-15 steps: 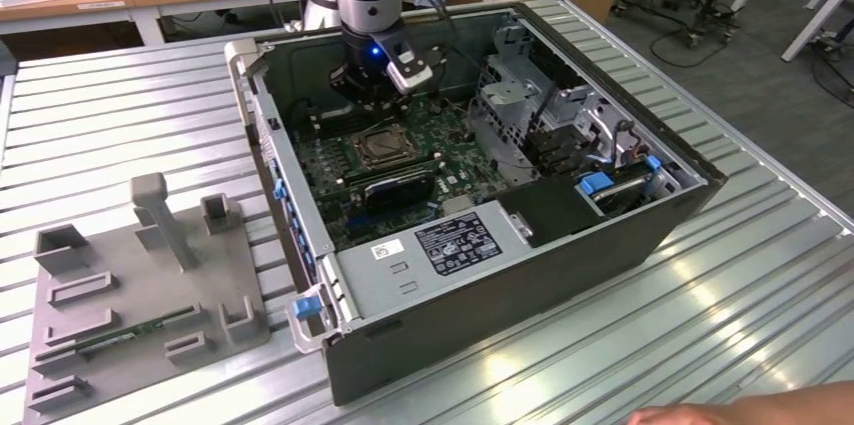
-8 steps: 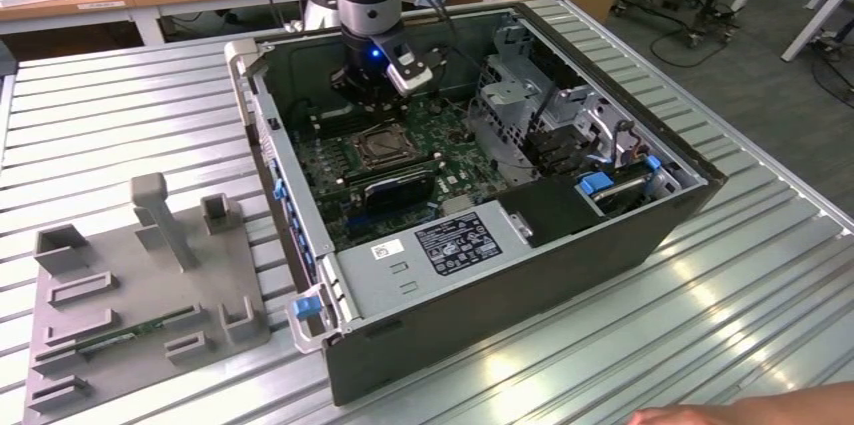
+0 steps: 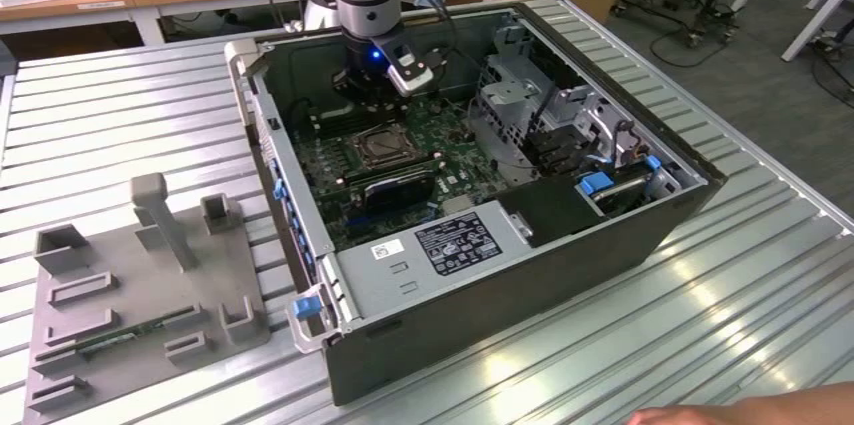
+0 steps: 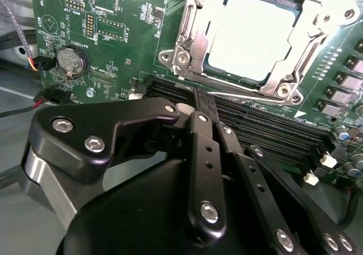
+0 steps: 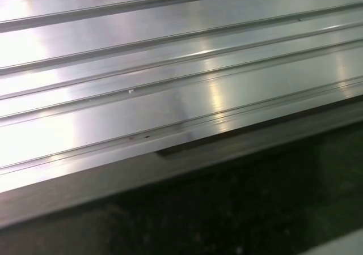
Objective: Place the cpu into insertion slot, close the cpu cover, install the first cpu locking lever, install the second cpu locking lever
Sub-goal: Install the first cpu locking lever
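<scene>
Just beyond hand [image 4: 195,105], cpu [image 4: 258,37], lying flat

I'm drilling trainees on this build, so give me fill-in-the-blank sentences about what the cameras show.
1. The pale cpu shows through the window of the silvery ____.
2. The coin-cell battery sits on the ____ circuit board.
3. The gripper hangs inside the open computer ____.
Missing: cpu cover; green; case.
</scene>
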Action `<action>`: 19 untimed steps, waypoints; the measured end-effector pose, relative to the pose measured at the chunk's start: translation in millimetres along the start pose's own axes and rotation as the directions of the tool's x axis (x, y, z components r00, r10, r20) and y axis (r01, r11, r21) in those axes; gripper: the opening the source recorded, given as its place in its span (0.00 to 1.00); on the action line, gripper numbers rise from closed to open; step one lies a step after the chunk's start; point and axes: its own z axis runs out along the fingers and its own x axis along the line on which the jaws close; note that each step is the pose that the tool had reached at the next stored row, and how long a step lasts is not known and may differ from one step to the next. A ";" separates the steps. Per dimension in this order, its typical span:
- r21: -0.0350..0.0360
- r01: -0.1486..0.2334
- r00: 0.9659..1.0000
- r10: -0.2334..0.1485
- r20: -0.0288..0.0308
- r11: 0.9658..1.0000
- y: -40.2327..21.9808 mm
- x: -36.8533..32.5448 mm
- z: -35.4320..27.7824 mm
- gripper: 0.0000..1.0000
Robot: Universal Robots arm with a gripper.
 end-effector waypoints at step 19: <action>-0.012 0.024 1.000 -0.023 0.016 1.000 -3.4 0.7 -0.4 0.11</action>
